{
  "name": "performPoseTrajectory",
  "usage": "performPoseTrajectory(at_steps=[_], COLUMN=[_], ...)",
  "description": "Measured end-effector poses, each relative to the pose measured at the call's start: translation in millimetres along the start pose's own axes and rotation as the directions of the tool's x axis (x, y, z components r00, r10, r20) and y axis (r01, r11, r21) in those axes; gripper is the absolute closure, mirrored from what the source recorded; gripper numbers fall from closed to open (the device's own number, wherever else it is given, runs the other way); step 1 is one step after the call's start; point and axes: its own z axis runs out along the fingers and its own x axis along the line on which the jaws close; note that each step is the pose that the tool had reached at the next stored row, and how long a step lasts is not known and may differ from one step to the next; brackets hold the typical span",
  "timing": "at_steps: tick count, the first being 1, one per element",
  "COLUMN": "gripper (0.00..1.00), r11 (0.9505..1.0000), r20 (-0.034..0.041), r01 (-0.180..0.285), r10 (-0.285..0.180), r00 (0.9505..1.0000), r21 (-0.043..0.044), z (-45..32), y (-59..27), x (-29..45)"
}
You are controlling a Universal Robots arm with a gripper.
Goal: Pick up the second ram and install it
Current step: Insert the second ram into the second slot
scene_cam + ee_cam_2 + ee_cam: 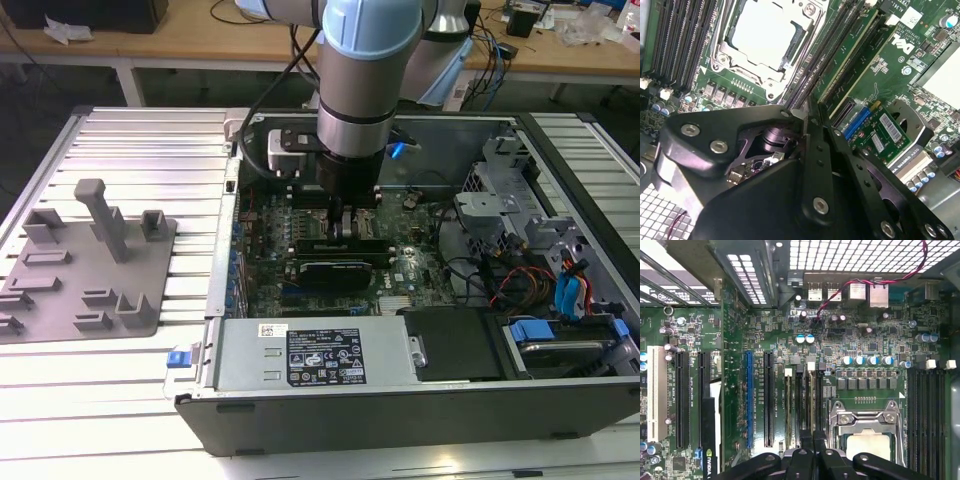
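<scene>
My gripper (346,222) is down inside the open computer case (400,405), over the motherboard (400,270). Its black fingers (815,150) are shut on the second ram (850,55), a thin green board seen edge-on. The ram (812,405) runs straight out from between my fingertips and stands along a black memory slot right beside the silver processor socket (867,440). White latches sit at the slot ends. I cannot tell how deep the ram sits in the slot.
More black slot rails (680,45) lie on the socket's other side. Long expansion slots (767,400) and a black card (340,268) are close by. The power supply (310,355) lines the case front. A grey fixture plate (90,260) lies at the exterior view's left.
</scene>
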Motion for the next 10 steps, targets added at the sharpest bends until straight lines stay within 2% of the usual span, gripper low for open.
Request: performPoseTrajectory(at_steps=[3, 6, 8, 10], gripper=[0.91, 0.91, 0.91, 0.91], r11=[1.0000, 1.0000, 0.9999, 0.9999], r20=[0.0005, 0.0003, 0.0001, 0.0001], r01=[0.000, 0.000, 0.000, 0.001], r10=[0.000, 0.000, 0.000, -0.001], r00=[1.0000, 1.0000, 1.0000, 1.0000], r21=[0.0003, 0.0001, 0.0106, 0.0130], z=[-0.6, -4.4, -4.6, -4.7], y=[0.0, 0.1, 0.7, 0.8], x=[-0.1, -0.2, -0.2, -0.2])
